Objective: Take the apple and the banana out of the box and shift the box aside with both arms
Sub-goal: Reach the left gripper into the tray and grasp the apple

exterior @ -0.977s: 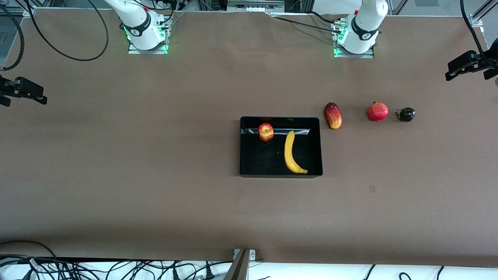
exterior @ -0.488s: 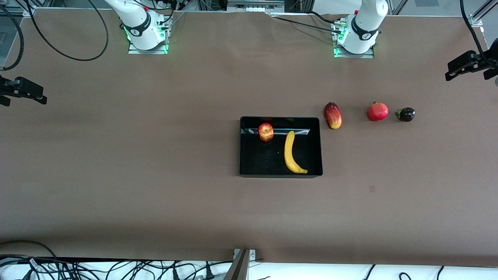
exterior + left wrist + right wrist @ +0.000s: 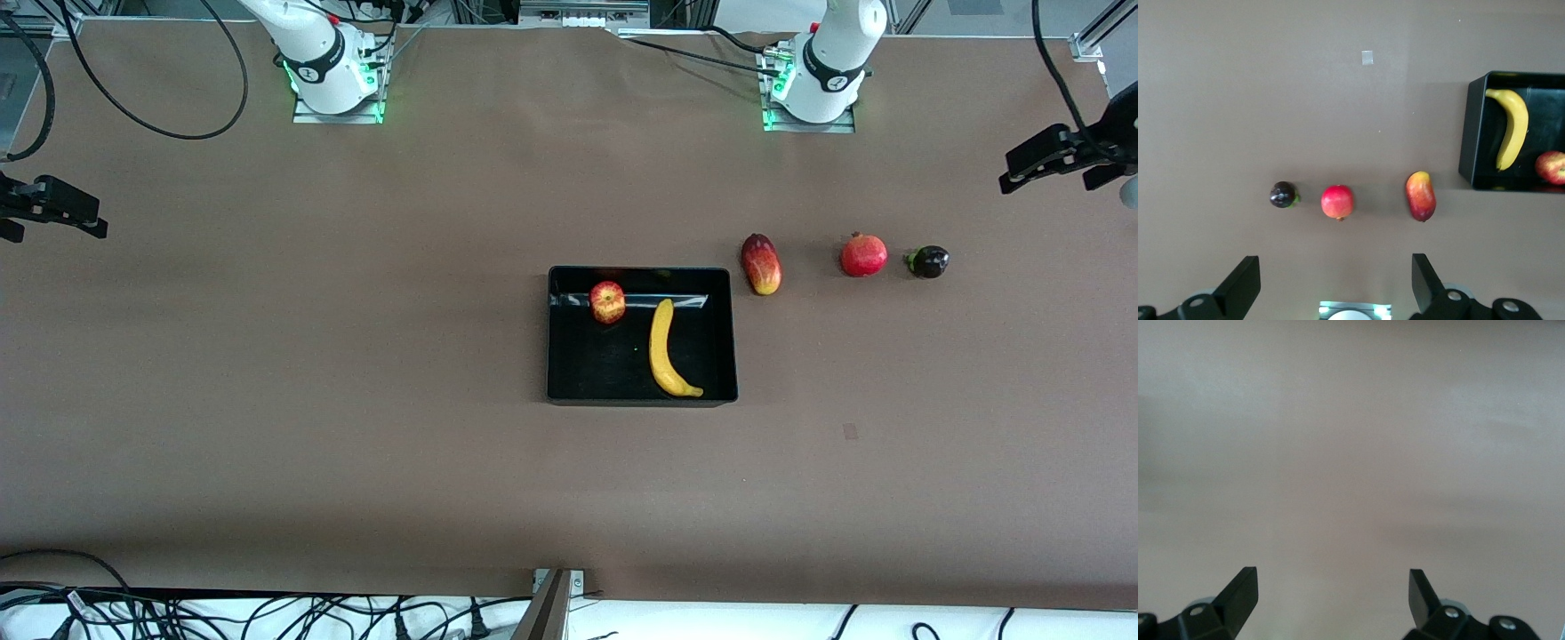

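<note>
The black box [image 3: 642, 401] stands mid-table. The red-and-yellow apple [image 3: 607, 301] and the yellow banana [image 3: 662, 348] lie inside it, apart from each other. My left gripper [image 3: 1053, 182] is open and empty, up in the air over the table edge at the left arm's end. My right gripper [image 3: 53, 233] is open and empty over the edge at the right arm's end. The left wrist view shows its open gripper [image 3: 1331, 283], the box [image 3: 1468, 133], banana [image 3: 1511, 130] and apple [image 3: 1551, 167]. The right wrist view shows its open gripper [image 3: 1331, 593] over bare table.
A mango [image 3: 761, 264], a pomegranate [image 3: 863, 254] and a small dark fruit [image 3: 928, 261] lie in a row beside the box, toward the left arm's end. They also show in the left wrist view: mango [image 3: 1421, 195], pomegranate [image 3: 1337, 201], dark fruit [image 3: 1282, 195].
My left gripper has shifted slightly inward from the table's end. The right gripper, the box and the fruits have not moved.
</note>
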`<action>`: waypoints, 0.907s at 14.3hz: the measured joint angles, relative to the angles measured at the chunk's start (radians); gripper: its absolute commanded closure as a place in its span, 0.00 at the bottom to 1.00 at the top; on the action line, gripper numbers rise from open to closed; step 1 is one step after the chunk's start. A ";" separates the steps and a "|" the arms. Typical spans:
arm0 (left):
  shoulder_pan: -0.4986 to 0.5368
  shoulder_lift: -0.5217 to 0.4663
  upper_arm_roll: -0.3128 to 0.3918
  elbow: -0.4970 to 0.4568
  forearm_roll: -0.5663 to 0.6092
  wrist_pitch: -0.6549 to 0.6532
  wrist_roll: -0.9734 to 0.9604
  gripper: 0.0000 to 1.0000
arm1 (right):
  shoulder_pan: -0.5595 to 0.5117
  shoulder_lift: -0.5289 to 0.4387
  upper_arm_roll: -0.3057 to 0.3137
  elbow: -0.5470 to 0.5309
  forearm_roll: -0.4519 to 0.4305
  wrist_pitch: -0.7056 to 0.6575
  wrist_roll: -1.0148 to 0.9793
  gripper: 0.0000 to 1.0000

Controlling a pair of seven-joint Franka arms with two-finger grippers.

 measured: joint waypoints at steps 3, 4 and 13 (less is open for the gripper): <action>-0.108 0.052 -0.004 -0.020 -0.001 0.082 -0.221 0.00 | 0.000 0.000 0.000 0.000 0.000 -0.001 0.000 0.00; -0.154 0.087 -0.006 -0.027 -0.001 0.128 -0.318 0.00 | 0.000 0.000 0.000 0.000 0.000 -0.001 0.000 0.00; -0.427 0.418 -0.013 -0.039 0.000 0.527 -0.953 0.00 | 0.000 0.001 0.000 0.001 0.000 -0.002 0.000 0.00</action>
